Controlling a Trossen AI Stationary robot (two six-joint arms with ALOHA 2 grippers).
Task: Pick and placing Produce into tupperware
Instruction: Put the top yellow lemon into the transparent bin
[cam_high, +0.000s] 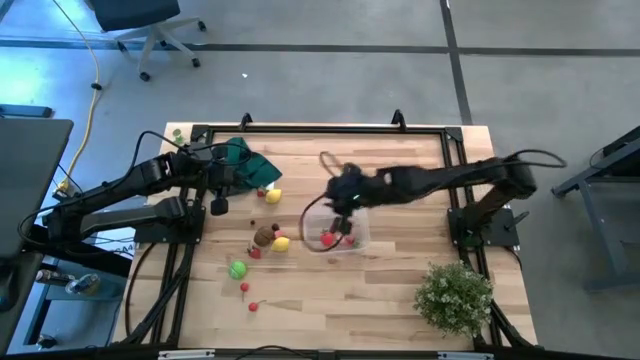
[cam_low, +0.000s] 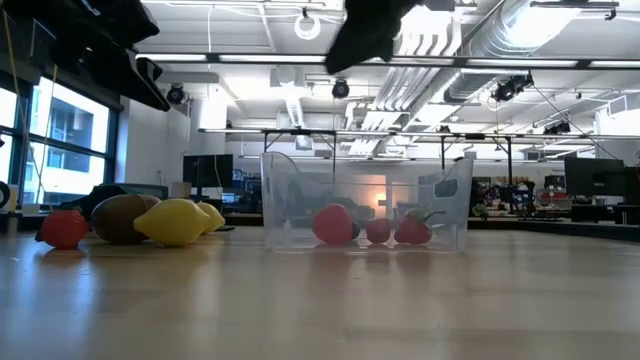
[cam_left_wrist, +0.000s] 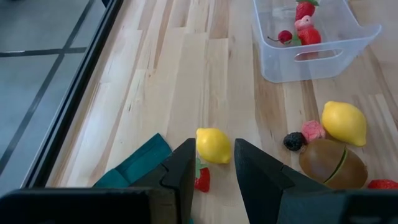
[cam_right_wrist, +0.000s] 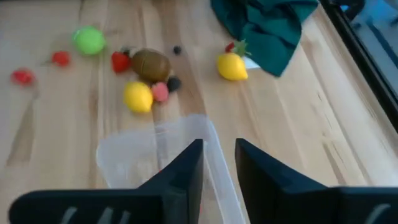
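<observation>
I read the table from my left to my right in the high view.

1. The left gripper (cam_high: 218, 203) hangs at the table's 9 o'clock edge, just beside the dark green cloth (cam_high: 250, 165). In its own wrist view the two fingers (cam_left_wrist: 186, 171) stand apart with a bare gap between them and pinch nothing. A yellow lemon (cam_left_wrist: 213, 145) and a red strawberry (cam_left_wrist: 201, 180) lie on the wood beyond the fingertips, at the cloth's edge.

2. Toward the table's centre lies a loose cluster of produce: a brown kiwi (cam_high: 264, 235), a second lemon (cam_high: 281, 243), a pink piece (cam_left_wrist: 312, 130) and a dark berry (cam_left_wrist: 293, 141), all close together.

3. At 7 o'clock from that cluster I see a green ball (cam_high: 237, 269) and two small red pieces (cam_high: 245, 289) on the wood, apart from each other.

4. The clear tupperware (cam_high: 352, 236) sits at the table's centre. It holds three red produce pieces (cam_low: 333, 224), which rest on its floor in the low view.

5. The right gripper (cam_high: 345, 208) hangs above the tupperware's 12 o'clock rim. Its fingers (cam_right_wrist: 186, 168) show a narrow gap with nothing between them.

6. A leafy plant (cam_high: 455, 294) stands at the table's 4 o'clock corner.
</observation>
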